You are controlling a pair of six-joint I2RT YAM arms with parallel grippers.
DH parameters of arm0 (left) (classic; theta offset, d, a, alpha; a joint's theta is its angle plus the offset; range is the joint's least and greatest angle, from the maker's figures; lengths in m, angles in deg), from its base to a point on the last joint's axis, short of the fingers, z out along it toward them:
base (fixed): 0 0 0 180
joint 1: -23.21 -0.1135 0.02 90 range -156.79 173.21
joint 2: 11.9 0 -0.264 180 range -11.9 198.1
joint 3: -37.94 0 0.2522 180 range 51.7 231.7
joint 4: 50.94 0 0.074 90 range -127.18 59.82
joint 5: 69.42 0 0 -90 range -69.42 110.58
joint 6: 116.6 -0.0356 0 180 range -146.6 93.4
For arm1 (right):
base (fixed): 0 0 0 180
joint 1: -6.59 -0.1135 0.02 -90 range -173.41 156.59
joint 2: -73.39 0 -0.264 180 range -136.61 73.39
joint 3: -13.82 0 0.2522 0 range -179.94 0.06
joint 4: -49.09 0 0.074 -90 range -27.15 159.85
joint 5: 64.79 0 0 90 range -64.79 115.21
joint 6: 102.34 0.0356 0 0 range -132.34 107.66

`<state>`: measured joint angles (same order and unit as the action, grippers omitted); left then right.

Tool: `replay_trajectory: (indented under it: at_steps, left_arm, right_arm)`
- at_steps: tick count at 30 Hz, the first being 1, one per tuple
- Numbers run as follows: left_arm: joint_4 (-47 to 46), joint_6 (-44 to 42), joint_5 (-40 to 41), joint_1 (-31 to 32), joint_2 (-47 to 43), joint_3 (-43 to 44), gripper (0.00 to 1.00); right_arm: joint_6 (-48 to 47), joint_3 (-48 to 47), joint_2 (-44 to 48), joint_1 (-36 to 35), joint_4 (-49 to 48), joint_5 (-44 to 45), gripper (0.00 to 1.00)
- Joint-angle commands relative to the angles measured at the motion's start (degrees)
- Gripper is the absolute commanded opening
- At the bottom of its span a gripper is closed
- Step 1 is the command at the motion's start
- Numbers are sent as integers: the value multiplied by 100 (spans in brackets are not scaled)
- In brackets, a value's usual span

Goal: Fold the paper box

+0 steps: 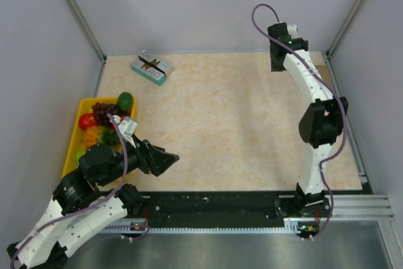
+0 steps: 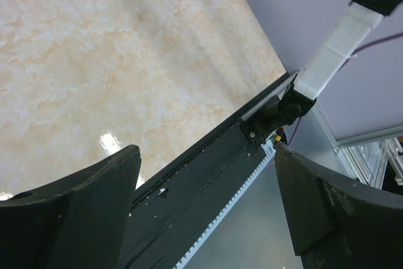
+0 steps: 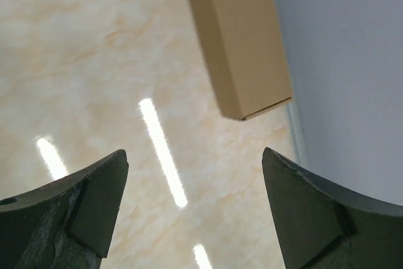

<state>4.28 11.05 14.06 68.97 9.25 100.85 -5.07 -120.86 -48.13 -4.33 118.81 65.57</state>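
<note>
- Your right wrist cam is the only view that really shows the paper box (image 3: 242, 48). It's plain brown cardboard, looks like a closed box shape rather than a flat sheet, and it lies on the table (image 3: 94, 61) with one long side right up against the wall (image 3: 340, 61).
- From the top cam you can see only part of it, since the right arm reaches into the far right corner and hides the rest of the box behind it.
- The right gripper (image 3: 195, 155) has its fingers spread wide with nothing between them, hanging above the table near the box but not touching it.
- The left gripper (image 2: 206, 155) is also spread wide and empty. Its wrist cam shows bare tabletop, the black base rail (image 2: 208, 174), the right arm and the wall, plus a tiny brown sliver at the top edge that I can't identify.
- Only the top cam shows the left-side stuff: the yellow tray (image 1: 71, 146) of fruit with the left gripper beside it, and the small teal-and-white box (image 1: 151, 67) near the far left corner, well apart from both grippers.
</note>
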Motion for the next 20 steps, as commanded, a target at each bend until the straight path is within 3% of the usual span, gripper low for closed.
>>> replay_trajectory:
  at_steps: [1, 5, 9, 12, 16, 20]
  left_arm:
    - [-225, 295, 274, 3, -470, -133, 92]
    - [-94, 375, 503, 3, -840, -212, 92]
    - [30, 384, 538, 3, -998, -283, 93]
    - [30, 357, 486, 12, -964, -326, 93]
    - [-32, 340, 477, 12, -946, -379, 93]
    - [-181, 278, 494, 12, -989, -371, 93]
  right_arm:
    - [740, 1329, 1540, -858, -164, -774, 87]
    - [986, 3202, 3078, -1430, -1112, -1484, 89]
    - [1190, 5415, 5543, -1457, -2166, -2837, 89]
    - [1268, 6183, 6708, -1466, -2161, -2955, 90]
    - [1234, 6450, 8534, -1466, -1792, -2919, 99]
    - [1303, 6529, 9617, -1466, -1624, -2876, 99]
